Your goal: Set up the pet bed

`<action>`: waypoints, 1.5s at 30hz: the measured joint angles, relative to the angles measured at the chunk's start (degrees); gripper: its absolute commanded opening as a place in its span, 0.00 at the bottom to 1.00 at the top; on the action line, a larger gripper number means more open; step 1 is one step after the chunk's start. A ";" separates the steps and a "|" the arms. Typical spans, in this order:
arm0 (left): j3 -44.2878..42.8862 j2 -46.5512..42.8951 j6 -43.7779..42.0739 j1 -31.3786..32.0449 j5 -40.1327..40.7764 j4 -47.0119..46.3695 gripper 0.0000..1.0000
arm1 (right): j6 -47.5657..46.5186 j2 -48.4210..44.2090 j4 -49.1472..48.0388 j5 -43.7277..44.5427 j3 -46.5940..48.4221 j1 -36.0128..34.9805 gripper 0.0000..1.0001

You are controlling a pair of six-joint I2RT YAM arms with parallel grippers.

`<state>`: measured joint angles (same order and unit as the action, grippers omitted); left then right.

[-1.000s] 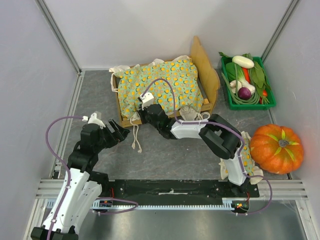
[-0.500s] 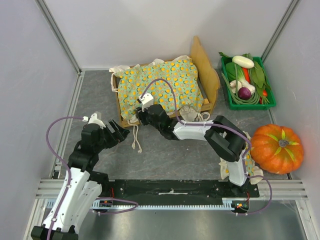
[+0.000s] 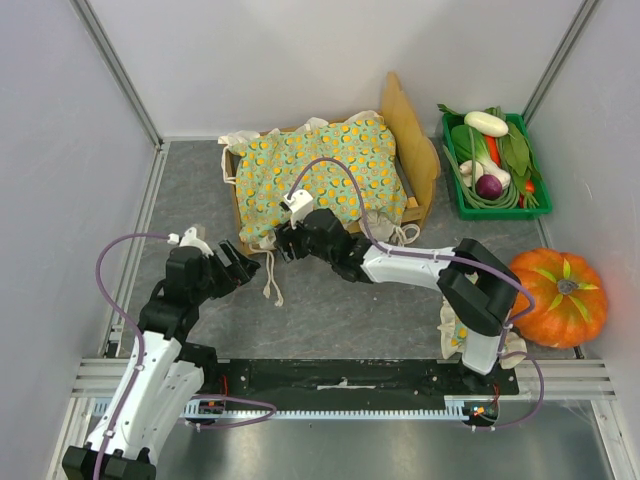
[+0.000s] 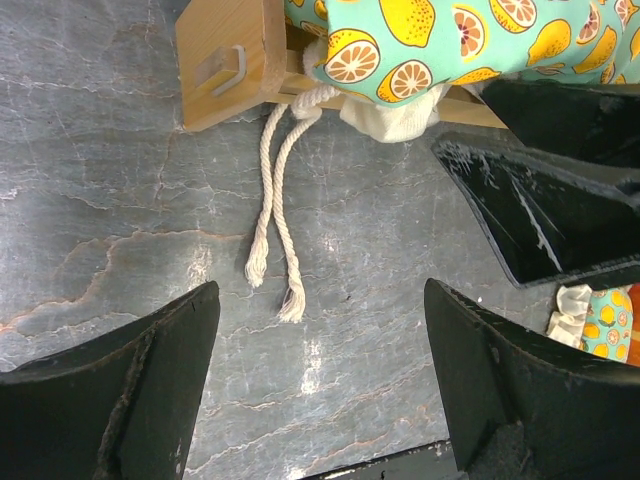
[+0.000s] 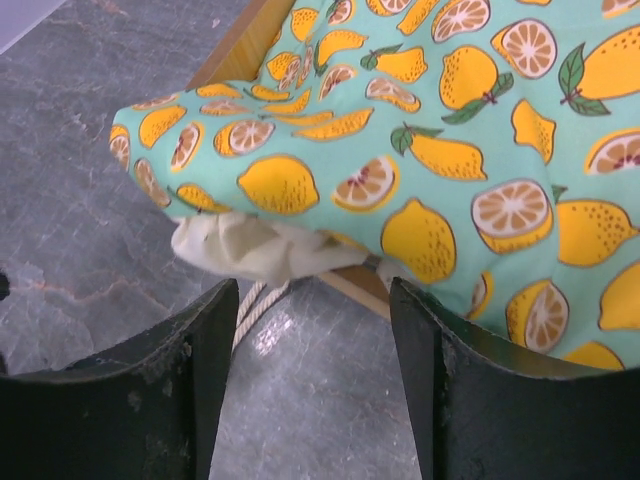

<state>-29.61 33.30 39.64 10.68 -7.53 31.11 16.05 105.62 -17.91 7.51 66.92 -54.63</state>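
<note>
The pet bed (image 3: 412, 132) is a light-wood frame with a tall headboard on its right end. A green lemon-print blanket (image 3: 320, 170) is spread over it and hangs past the near left corner. My right gripper (image 3: 282, 244) hovers at that corner, open. In the right wrist view the blanket (image 5: 420, 130) and its cream ruffle (image 5: 250, 250) hang just above the right gripper (image 5: 312, 340), with nothing between the fingers. My left gripper (image 3: 248, 268) stands open over the table just left of it. In its view the left gripper (image 4: 320, 350) is empty below the bed's corner post (image 4: 225, 60).
Two white cords (image 4: 275, 200) trail from the blanket onto the grey table. A green crate of vegetables (image 3: 495, 165) stands at the back right and an orange pumpkin (image 3: 555, 297) at the right. A small matching pillow (image 3: 452, 332) lies by the right arm's base.
My right gripper has opened and let go of the blanket's edge at the bed's near left corner. The left arm has barely moved.
</note>
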 measured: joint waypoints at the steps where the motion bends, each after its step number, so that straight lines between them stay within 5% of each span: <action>1: 0.00 0.11 0.00 0.00 0.00 0.00 0.89 | 0.04 -0.74 0.20 -0.44 -0.57 0.00 0.69; 12: 0.00 1.68 0.02 0.00 1.99 0.07 0.87 | 8.07 -9.27 0.39 -5.20 -11.08 -0.85 0.53; 17: 0.00 3.17 0.02 0.00 4.98 0.72 0.72 | 13.07 -8.55 -0.57 -6.19 -12.87 -3.91 0.50; 28: -7.02 6.99 -0.02 -0.09 16.94 6.64 0.91 | 21.38 5.66 0.04 -8.17 -1.81 -8.02 0.44; 45: -7.10 4.44 -0.02 -1.22 19.06 8.24 0.94 | 25.86 16.00 10.47 -1.11 9.81 -9.09 0.41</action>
<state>-36.71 37.74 39.62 9.45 11.53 39.35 41.91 121.62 -7.44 6.39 76.73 -63.72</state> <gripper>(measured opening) 0.935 0.462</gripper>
